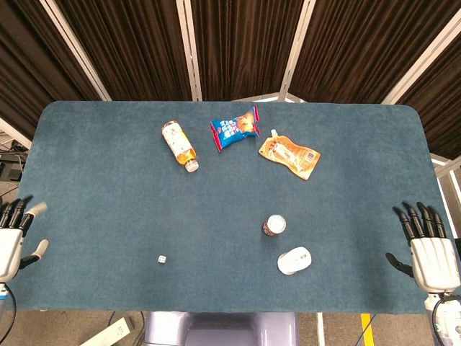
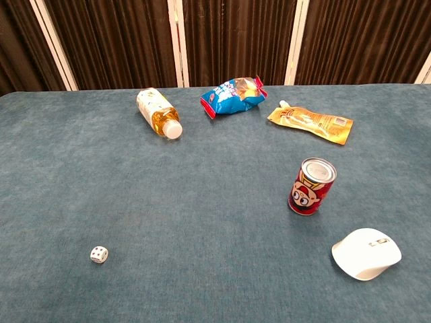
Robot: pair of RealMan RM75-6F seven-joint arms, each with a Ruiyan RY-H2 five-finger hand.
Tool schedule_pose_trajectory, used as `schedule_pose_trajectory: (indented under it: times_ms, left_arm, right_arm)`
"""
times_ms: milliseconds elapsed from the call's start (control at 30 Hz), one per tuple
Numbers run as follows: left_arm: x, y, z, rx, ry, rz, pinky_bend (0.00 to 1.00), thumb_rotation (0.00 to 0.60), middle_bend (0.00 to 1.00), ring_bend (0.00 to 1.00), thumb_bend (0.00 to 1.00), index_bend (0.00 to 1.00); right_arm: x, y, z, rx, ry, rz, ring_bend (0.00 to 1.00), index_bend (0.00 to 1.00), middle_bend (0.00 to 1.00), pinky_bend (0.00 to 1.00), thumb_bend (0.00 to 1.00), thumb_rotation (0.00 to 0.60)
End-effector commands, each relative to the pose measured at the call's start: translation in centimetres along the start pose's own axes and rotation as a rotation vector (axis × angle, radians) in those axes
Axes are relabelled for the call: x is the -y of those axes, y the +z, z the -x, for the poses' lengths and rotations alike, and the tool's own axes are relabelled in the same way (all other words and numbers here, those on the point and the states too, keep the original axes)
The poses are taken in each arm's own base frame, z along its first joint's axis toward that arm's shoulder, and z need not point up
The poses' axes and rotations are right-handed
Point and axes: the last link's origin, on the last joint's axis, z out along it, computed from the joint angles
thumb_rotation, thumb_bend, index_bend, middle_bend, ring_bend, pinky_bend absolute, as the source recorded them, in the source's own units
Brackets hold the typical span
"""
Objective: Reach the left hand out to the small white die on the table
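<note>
The reach looks barely begun, if begun at all: the left robot hand (image 1: pixel 13 238) sits at the near-left edge of the surface (image 1: pixel 94 187), its fingers apart and holding nothing, well apart from the small white die (image 1: pixel 162 259), which rests alone on the near-left part of the surface. The right robot hand (image 1: pixel 431 252) sits likewise at the near-right edge, fingers spread and empty; neither hand shows in the chest view. What is left, by my reading, is the whole travel of the left hand inward and slightly backward to the die (image 2: pixel 99 254). The surface is covered in a dull blue-green cloth with a short felt-like nap and rounded corners. The die is a small hard cube with dark pips and softened edges. Near the right side stands an upright can (image 2: pixel 312 186) with a shiny metal top and a red cartoon label, and just nearer than it lies a smooth white computer mouse (image 2: pixel 366 253), domed and glossy. Along the far side lie a clear plastic bottle (image 2: pixel 159 113) of amber drink on its side, a crinkled blue snack bag (image 2: pixel 232 96) and a flat orange spouted pouch (image 2: pixel 311 121).
</note>
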Motion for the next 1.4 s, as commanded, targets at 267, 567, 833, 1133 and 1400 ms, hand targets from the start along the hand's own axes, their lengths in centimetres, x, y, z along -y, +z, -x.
schedule_pose_trajectory:
  times_ms: [267,567,833,1133,1400]
  left_arm:
    - [-0.2,0.0,0.0,0.004,0.005,0.005,0.00,0.600,0.00,0.00,0.29,0.00]
    - [-0.7,0.0,0.1,0.002,0.021,0.034,0.00,0.600,0.00,0.00,0.29,0.00]
    - [-1.8,0.2,0.3,-0.041,0.017,0.075,0.66,0.600,0.30,0.50,0.47,0.00]
    - [-4.8,-0.7,2.4,0.174,0.031,0.234,0.90,0.600,0.76,0.84,0.68,0.00]
    - [-7.6,-1.6,3.9,0.338,0.128,0.385,0.90,0.600,0.77,0.84,0.77,0.00]
  right_arm:
    - [0.0,0.0,0.1,0.012,0.002,0.007,0.00,0.04,0.00,0.00,0.01,0.600]
    - [-0.4,0.1,-0.1,0.010,0.010,0.023,0.00,0.04,0.00,0.00,0.01,0.600]
    - [-0.4,0.1,0.3,0.027,0.013,0.026,0.00,0.04,0.00,0.00,0.01,0.600]
    - [-0.5,-0.2,0.3,0.032,0.024,0.032,0.00,0.05,0.00,0.00,0.01,0.600]
    - [-0.7,0.0,0.4,0.035,0.027,0.042,0.00,0.04,0.00,0.00,0.01,0.600]
